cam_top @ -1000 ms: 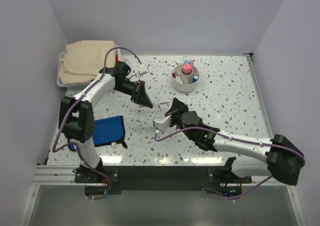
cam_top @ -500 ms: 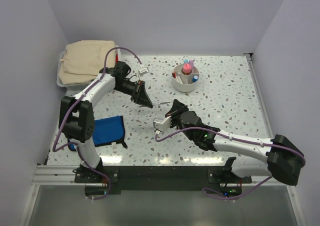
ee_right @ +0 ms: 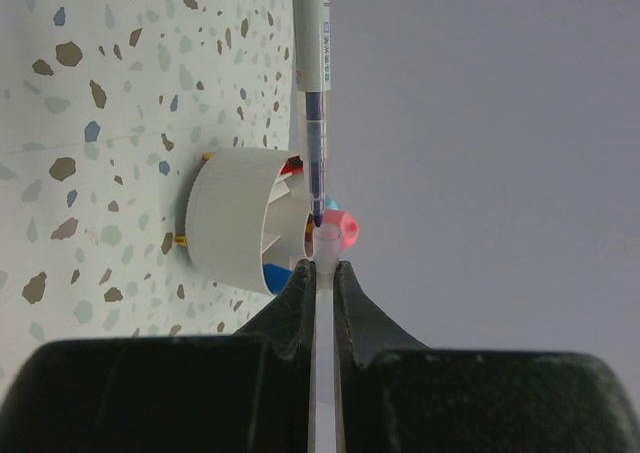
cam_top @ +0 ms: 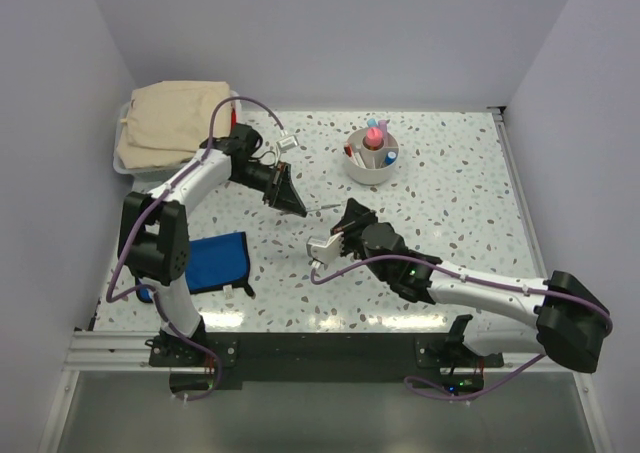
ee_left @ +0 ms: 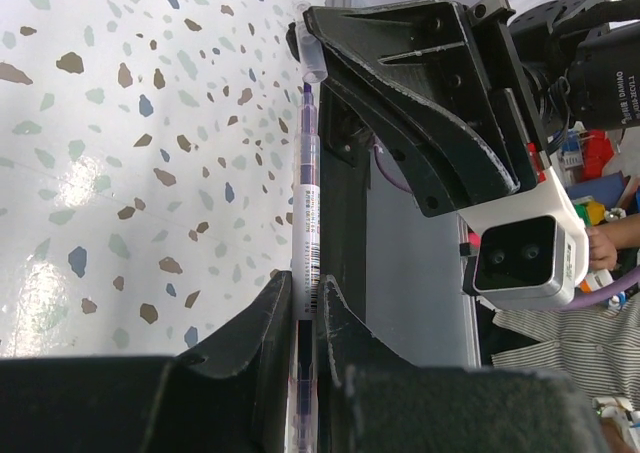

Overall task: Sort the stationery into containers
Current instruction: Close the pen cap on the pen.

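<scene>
My left gripper (cam_top: pixel 297 208) is shut on a slim pen (ee_left: pixel 307 173), held level above the table; its uncapped dark tip points at my right gripper (cam_top: pixel 341 220). The right gripper is shut on a translucent pen cap (ee_right: pixel 323 263). In the right wrist view the pen (ee_right: pixel 313 33) meets the cap's mouth with its tip. The cap also shows in the left wrist view (ee_left: pixel 312 58) at the pen's far end. The round white cup (cam_top: pixel 374 156) stands at the back centre with pink, red and blue items upright in it; it also shows in the right wrist view (ee_right: pixel 235 235).
A flat blue fabric pouch (cam_top: pixel 215 261) lies at the front left by the left arm's base. A folded beige cloth (cam_top: pixel 170 121) covers the white rectangular bin (cam_top: pixel 118 161) at the back left. Walls enclose the speckled table (cam_top: pixel 450 203).
</scene>
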Robot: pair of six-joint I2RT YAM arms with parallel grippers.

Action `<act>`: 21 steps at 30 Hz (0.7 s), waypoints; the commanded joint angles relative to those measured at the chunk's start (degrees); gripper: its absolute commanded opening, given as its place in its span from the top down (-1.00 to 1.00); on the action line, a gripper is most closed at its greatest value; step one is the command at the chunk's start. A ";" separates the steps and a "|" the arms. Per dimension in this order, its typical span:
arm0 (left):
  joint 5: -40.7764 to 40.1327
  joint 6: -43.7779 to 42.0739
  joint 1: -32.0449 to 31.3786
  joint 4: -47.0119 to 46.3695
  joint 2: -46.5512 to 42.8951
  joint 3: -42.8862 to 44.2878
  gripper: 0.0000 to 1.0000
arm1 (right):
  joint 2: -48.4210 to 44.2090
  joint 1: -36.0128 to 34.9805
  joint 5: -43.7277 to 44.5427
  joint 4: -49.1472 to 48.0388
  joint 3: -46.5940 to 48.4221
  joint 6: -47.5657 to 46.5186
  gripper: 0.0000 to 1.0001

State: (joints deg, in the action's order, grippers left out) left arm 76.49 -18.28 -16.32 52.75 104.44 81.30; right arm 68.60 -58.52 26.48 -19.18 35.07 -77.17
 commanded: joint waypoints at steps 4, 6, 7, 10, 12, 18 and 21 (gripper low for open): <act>1.29 2.90 -0.47 -3.71 0.32 -0.35 1.00 | -1.54 -0.63 0.94 -0.78 2.99 0.44 1.00; 1.38 2.82 -0.47 -3.53 0.32 -0.26 1.00 | -1.54 -0.54 0.68 -0.25 2.99 0.70 1.00; 1.30 2.90 -0.47 -3.53 0.24 -0.26 1.00 | -1.54 -0.54 0.77 -0.24 2.99 0.88 1.00; 1.29 2.29 -0.47 -3.01 -0.03 -0.09 1.00 | -1.27 -0.63 0.85 0.45 3.08 1.05 1.00; 0.95 1.24 -0.38 -1.61 -0.12 0.35 1.00 | -1.36 -0.63 1.73 0.72 3.08 1.75 1.00; 0.77 0.97 -0.38 -1.25 -0.47 0.00 1.00 | -2.33 -0.63 3.14 1.16 1.76 1.67 1.00; 0.77 0.97 -0.38 -1.25 -0.29 0.26 1.00 | -2.42 -0.54 3.05 1.34 1.76 1.84 1.00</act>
State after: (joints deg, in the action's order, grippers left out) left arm 76.29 -16.69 -16.58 51.22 104.84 80.84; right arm 68.14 -58.87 27.83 -17.17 35.68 -76.07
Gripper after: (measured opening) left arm 0.163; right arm 0.041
